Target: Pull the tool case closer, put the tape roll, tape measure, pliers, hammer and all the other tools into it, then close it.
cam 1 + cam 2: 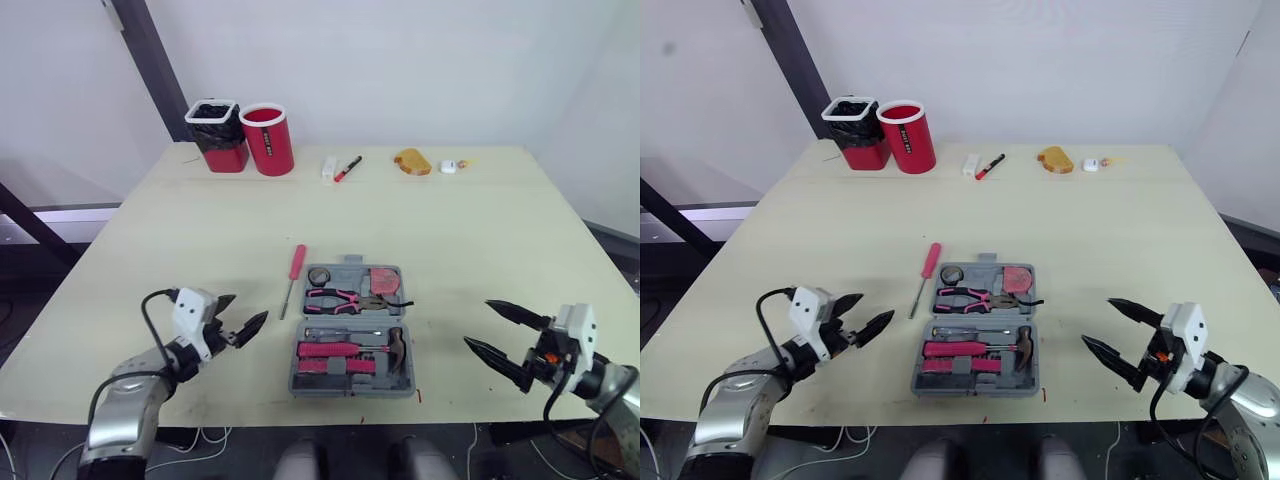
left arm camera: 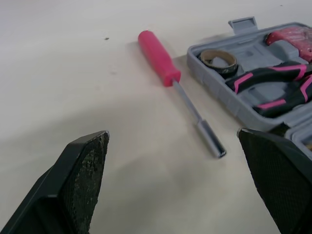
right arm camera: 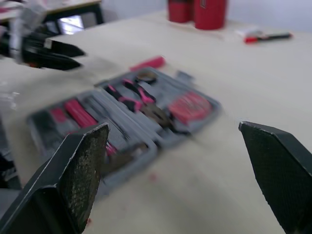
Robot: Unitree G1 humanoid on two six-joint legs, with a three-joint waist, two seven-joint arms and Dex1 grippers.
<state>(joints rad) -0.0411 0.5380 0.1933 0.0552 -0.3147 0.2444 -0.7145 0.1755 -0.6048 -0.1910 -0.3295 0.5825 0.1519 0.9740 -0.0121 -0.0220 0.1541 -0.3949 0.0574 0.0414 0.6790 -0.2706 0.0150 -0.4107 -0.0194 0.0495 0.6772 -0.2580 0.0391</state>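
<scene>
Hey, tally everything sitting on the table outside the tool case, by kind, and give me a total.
Red containers: 2
Pink-handled screwdriver: 1
Red marker: 1
Small white items: 2
Orange-brown lump: 1
Total: 7, leaving out a speck at the far edge too small to tell.

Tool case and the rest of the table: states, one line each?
tool case: open, flat on table
screwdriver: outside case, lying on table at its left
pliers: in case
hammer: in case
tape roll: in case
tape measure: in case
left gripper: open, empty
right gripper: open, empty
red cup: upright
</scene>
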